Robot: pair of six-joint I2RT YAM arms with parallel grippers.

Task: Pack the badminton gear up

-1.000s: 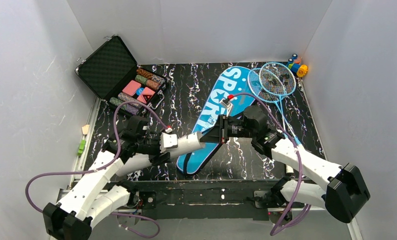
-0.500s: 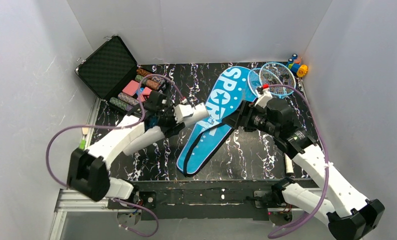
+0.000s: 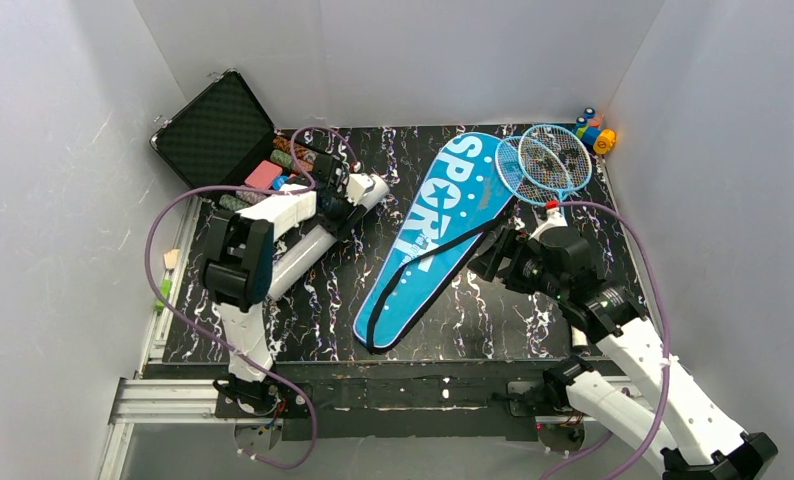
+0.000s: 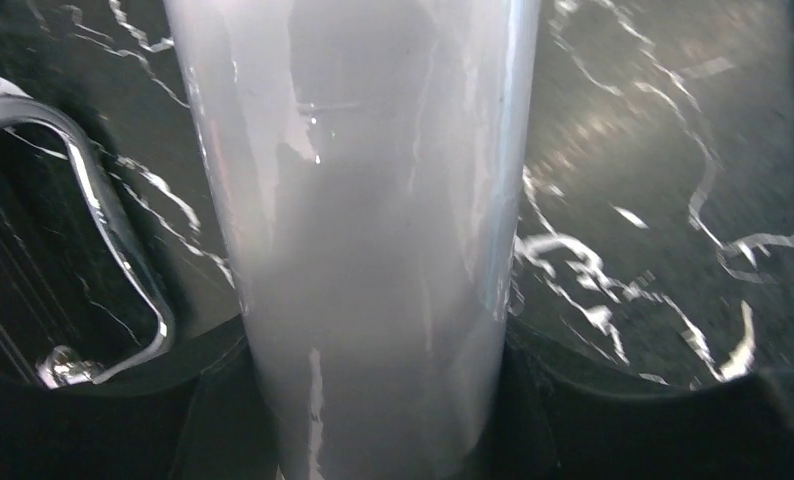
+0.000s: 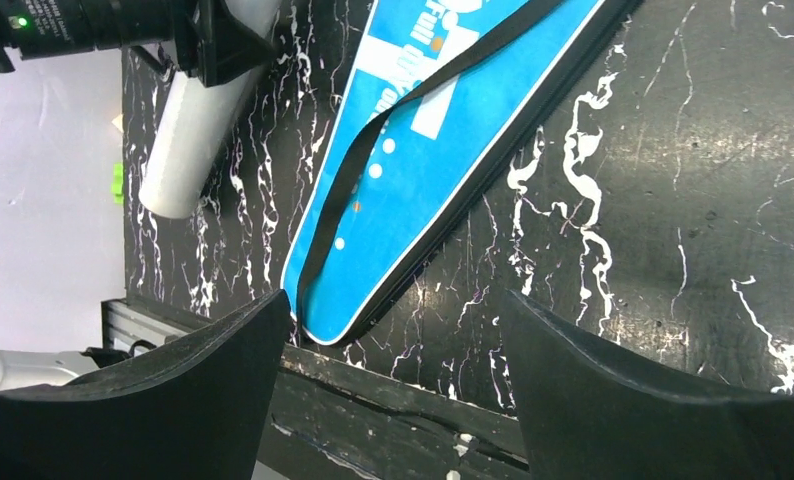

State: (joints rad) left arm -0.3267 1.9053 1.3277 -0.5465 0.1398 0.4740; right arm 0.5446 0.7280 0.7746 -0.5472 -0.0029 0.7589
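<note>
Mid-table in top view, the blue bag [image 3: 443,200] lettered SPORT lies flat on the diagonal, wide end twd 1 o'clock, narrow end twd 7 o'clock near the front edge. Black strap [image 3: 413,262] runs along its top face and loops at the narrow end.

Two blue-framed rackets [image 3: 543,160] lie at 2 o'clock of the bag, heads overlapping and just beside its wide end, handles twd 5 o'clock.

White tube [image 3: 308,250] is at 9 o'clock of the bag, apart from it and roughly parallel. L gripper [image 3: 345,192] is clenched round the tube's far part. In L wrist view the tube [image 4: 373,250] fills the gap btw the fingers. Can't tell if the tube rests on the table [image 3: 313,320] or hangs above it.

R gripper [image 3: 490,262] is at 3 o'clock of the bag's middle, by its edge. Its jaws are released, spread wide w/ nothing btw them. R wrist view shows bag, strap and tube beyond the fingers.

Open black case [image 3: 218,130] w/ coloured chips [image 3: 273,170] sits at the 10 o'clock corner, just past L gripper. Small orange-and-blue toy [image 3: 593,130] is in the 1 o'clock corner, near the racket heads.
</note>
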